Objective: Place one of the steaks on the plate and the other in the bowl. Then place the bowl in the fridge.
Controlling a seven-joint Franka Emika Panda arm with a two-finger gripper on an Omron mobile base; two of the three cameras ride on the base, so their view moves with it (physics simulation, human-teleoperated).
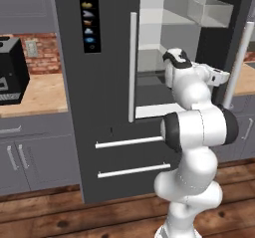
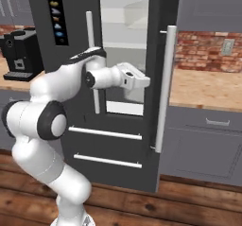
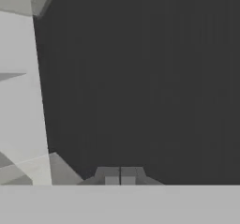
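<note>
**Claw at the open fridge door**

The fridge (image 1: 107, 82) stands with its right door (image 2: 163, 55) swung open, pale shelves showing inside. Left of the fridge runs a wooden tabletop (image 1: 42, 95) carrying a black coffee machine (image 1: 11, 70); another tabletop (image 2: 208, 90) lies to the fridge's right. The arm reaches into the opening beside that door. The claw (image 3: 120, 176) is fully closed, empty, facing the door's dark inner face.
</note>
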